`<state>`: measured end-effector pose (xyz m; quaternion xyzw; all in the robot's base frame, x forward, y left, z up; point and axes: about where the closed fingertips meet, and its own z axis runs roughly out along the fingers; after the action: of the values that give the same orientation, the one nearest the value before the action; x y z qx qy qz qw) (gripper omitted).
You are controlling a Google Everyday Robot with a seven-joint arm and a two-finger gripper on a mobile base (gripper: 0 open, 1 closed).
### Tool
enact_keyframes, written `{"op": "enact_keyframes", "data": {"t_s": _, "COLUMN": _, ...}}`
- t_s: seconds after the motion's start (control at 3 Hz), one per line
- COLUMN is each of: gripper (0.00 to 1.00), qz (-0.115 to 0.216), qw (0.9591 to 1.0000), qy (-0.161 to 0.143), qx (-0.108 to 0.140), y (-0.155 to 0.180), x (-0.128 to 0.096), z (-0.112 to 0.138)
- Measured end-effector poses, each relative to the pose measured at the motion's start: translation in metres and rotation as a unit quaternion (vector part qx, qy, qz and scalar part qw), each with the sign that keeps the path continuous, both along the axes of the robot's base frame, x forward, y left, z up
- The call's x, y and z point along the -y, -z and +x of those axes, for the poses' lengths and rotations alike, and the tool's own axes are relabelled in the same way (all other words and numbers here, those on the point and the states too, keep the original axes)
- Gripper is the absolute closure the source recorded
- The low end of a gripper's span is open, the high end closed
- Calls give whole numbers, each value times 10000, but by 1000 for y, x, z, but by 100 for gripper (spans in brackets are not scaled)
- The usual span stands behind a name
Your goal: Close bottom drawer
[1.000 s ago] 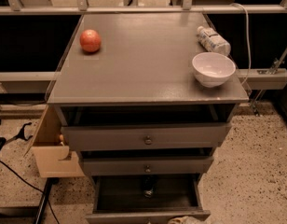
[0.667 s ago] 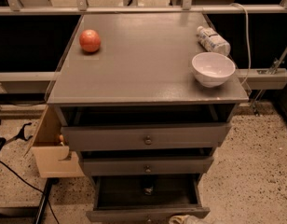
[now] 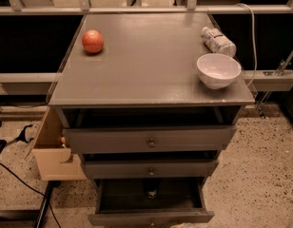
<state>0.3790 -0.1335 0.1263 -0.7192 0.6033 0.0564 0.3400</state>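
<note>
The bottom drawer of the grey cabinet is pulled well out, and its dark inside shows. Its slim front runs along the lower edge of the camera view. A small dark object sits at the back of the drawer. Only a pale sliver of my gripper shows at the bottom edge, just in front of the drawer front and right of its centre. The mid-width drawer and the widest drawer above it stand slightly out.
On the cabinet top are a red apple, a white bowl and a lying plastic bottle. A light cardboard box stands at the cabinet's left. Black cables lie on the speckled floor at left.
The pale gripper tip at the bottom edge shows a little less than before. The drawers and the objects on top have not moved.
</note>
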Motion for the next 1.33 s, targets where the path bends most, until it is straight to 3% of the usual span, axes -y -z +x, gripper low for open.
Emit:
{"op": "enact_keyframes", "data": {"t_s": 0.33, "gripper": 100, "qz": -646, "qw": 9965, "qy": -84, "qx": -525, "y": 2, "x": 14, "z": -37}}
{"op": "enact_keyframes", "data": {"t_s": 0.67, "gripper": 100, "qz": -764, "qw": 9938, "qy": -323, "qx": -746, "y": 5, "x": -16, "z": -67}}
{"op": "enact_keyframes", "data": {"t_s": 1.33, "gripper": 100, "qz": -217, "qw": 9994, "qy": -196, "qx": -191, "y": 7, "x": -6, "z": -30}}
